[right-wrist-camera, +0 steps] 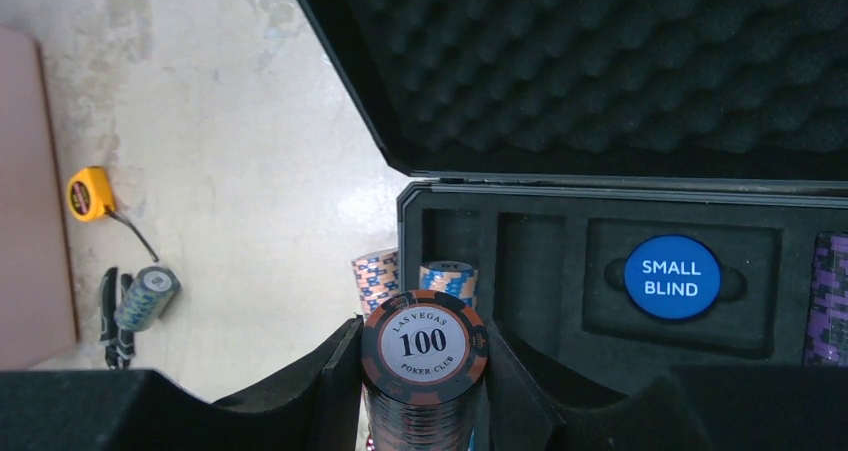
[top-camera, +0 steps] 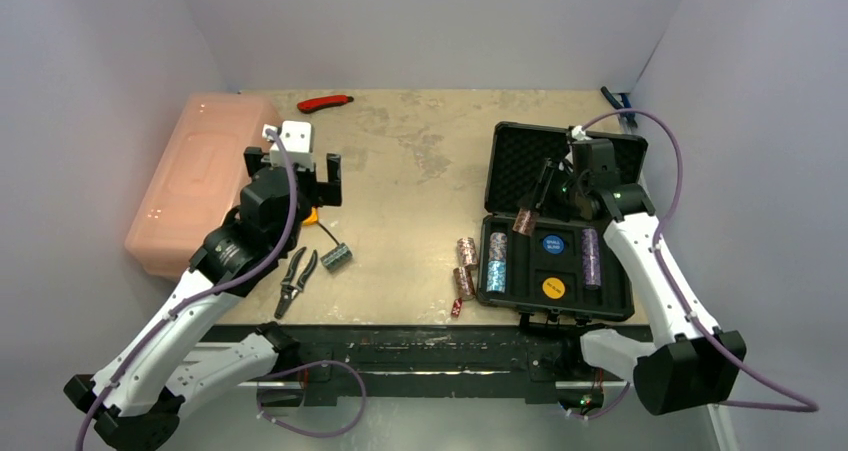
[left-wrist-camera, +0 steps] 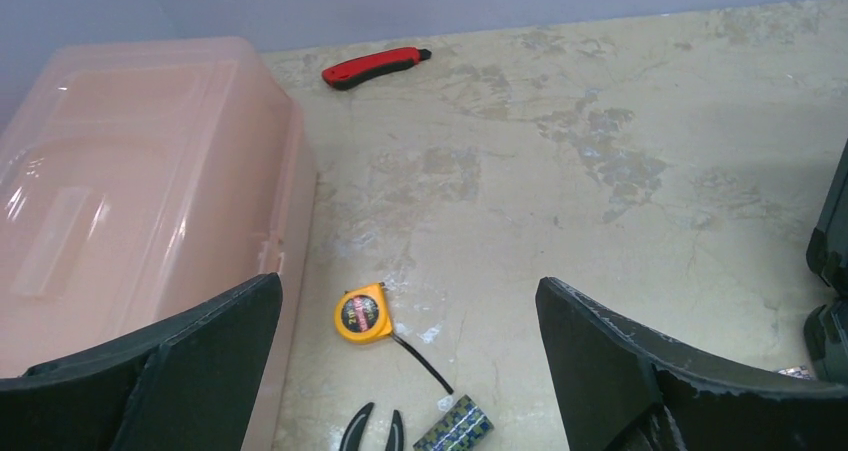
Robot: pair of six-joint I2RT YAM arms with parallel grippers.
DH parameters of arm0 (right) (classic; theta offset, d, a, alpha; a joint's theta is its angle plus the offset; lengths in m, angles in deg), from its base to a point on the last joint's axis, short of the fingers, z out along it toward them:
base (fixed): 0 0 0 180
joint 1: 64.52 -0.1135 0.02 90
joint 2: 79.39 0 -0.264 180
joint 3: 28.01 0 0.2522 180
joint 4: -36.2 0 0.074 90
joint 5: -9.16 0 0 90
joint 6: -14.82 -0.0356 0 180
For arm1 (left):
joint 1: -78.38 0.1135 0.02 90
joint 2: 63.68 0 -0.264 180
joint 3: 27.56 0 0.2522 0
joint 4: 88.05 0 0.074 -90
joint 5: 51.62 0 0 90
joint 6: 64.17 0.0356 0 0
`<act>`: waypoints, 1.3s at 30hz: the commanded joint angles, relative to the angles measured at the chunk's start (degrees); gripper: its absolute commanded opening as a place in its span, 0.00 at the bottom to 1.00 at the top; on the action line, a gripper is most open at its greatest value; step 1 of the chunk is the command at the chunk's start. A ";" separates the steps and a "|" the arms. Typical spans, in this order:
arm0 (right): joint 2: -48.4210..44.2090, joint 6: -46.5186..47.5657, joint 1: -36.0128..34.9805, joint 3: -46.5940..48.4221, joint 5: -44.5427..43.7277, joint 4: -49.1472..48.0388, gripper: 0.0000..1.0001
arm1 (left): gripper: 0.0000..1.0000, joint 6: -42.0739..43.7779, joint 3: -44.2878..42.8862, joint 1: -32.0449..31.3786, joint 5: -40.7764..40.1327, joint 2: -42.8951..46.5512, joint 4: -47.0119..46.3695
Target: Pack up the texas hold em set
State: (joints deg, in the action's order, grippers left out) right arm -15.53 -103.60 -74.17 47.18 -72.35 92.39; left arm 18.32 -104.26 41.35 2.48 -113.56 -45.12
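one chip stack [right-wrist-camera: 424, 346] within right tool [right-wrist-camera: 425, 383]

Noted black case [right-wrist-camera: 600, 61] with egg-crate foam lining — blue disc [right-wrist-camera: 672, 277] lettered white, yellow disc [top-camera: 553, 287]. Recorded chip stack [right-wrist-camera: 424, 346] brown with orange edge marks, white centre; purple speckled stack [top-camera: 590, 258]; pale-blue stack [top-camera: 496, 274]. Logged pink translucent box [top-camera: 195, 176], mottled beige table [left-wrist-camera: 600, 91].
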 commanded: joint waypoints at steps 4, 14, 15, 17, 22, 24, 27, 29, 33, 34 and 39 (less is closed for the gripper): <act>5.00 1.30 -1.06 5.87 -2.86 -0.94 0.00 | 0.99 2.05 1.09 0.17 -3.17 2.44 -4.11; 11.94 1.78 -3.93 8.79 -8.35 -1.25 0.00 | 0.99 2.32 0.97 0.16 -2.85 2.26 -3.69; 12.54 1.84 -4.17 9.06 -8.84 -1.10 0.00 | 0.99 2.32 0.93 0.20 -2.87 2.25 -3.60; 13.73 1.96 -4.80 9.60 -10.66 -0.50 0.00 | 0.99 2.39 0.93 0.19 -2.90 2.25 -3.59; 16.50 2.99 -6.20 8.19 -14.35 0.45 0.00 | 0.99 2.50 0.88 0.19 -2.83 2.21 -3.60; 17.18 3.19 -6.33 7.21 -15.41 0.31 0.00 | 0.99 2.50 0.89 0.13 -2.71 2.10 -3.58; 17.91 3.20 -6.43 5.76 -16.12 -0.28 0.00 | 0.99 2.50 0.73 0.20 -2.61 1.86 -3.40; 18.52 3.13 -6.56 4.96 -16.35 -0.50 0.00 | 0.99 2.49 0.71 0.14 -2.58 1.69 -3.26; 19.68 3.11 -6.84 3.64 -18.15 -0.37 0.00 | 0.99 2.56 0.62 0.17 -2.52 1.47 -3.23; 19.98 3.07 -6.91 3.43 -18.50 -0.22 0.00 | 0.99 2.58 0.62 0.21 -2.49 1.42 -3.21; 21.74 2.83 -7.91 1.86 -18.13 -0.95 0.00 | 0.99 2.53 0.52 0.15 -2.29 1.29 -2.99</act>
State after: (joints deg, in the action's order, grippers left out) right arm 6.09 -100.98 -80.99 49.54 -89.11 93.18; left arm 19.61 -103.26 41.35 0.47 -112.27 -46.80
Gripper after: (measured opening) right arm 0.469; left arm 0.993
